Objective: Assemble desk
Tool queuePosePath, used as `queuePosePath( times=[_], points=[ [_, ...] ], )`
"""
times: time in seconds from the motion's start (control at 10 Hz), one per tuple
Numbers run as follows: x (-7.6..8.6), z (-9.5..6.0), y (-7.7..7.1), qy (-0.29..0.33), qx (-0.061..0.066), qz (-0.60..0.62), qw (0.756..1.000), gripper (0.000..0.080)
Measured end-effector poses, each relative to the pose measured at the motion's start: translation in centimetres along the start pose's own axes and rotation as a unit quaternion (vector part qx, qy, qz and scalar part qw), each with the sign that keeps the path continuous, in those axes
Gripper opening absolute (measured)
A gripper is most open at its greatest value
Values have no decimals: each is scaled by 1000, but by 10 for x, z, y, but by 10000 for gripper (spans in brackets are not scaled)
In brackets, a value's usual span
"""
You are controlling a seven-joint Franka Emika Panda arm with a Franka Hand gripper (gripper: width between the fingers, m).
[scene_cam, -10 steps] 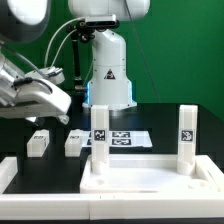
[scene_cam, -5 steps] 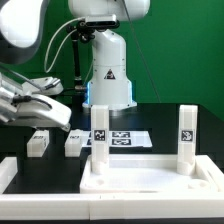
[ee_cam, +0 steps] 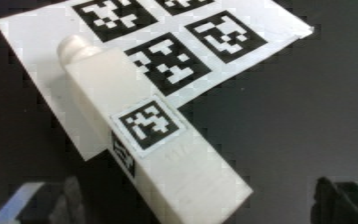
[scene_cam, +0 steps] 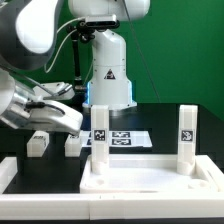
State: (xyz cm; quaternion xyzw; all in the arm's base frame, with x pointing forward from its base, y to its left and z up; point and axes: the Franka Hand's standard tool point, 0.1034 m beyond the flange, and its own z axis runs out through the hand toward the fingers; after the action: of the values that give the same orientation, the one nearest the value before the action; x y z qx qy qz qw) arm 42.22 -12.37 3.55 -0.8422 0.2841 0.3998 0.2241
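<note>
White tabletop (scene_cam: 150,180) bearing two upright legs (scene_cam: 100,138); two loose legs (scene_cam: 39,144) beside.

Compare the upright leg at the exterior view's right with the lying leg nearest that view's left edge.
The standing leg is upright; the lying leg is on its side. The standing leg sits on the tabletop; the lying leg rests on the black table. Both are white and tagged.

Bright, even light is falling on the table (scene_cam: 55,168); my arm (scene_cam: 30,95) is free of noticeable motion blur, my fingers (ee_cam: 34,205) showing dark and unfocused.
</note>
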Motion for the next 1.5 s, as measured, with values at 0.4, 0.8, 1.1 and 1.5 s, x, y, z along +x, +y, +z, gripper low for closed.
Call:
queuePosePath(
  times=[0.4,0.8,1.1,1.5],
  points=[
    [7,17,0,0,-6,0,1000,649],
    [8,24,-2,-4,-9,1,1000,649],
    [8,23,-2,-4,-9,1,1000,391],
    [8,23,-2,-5,-8,1,1000,286]
  ],
)
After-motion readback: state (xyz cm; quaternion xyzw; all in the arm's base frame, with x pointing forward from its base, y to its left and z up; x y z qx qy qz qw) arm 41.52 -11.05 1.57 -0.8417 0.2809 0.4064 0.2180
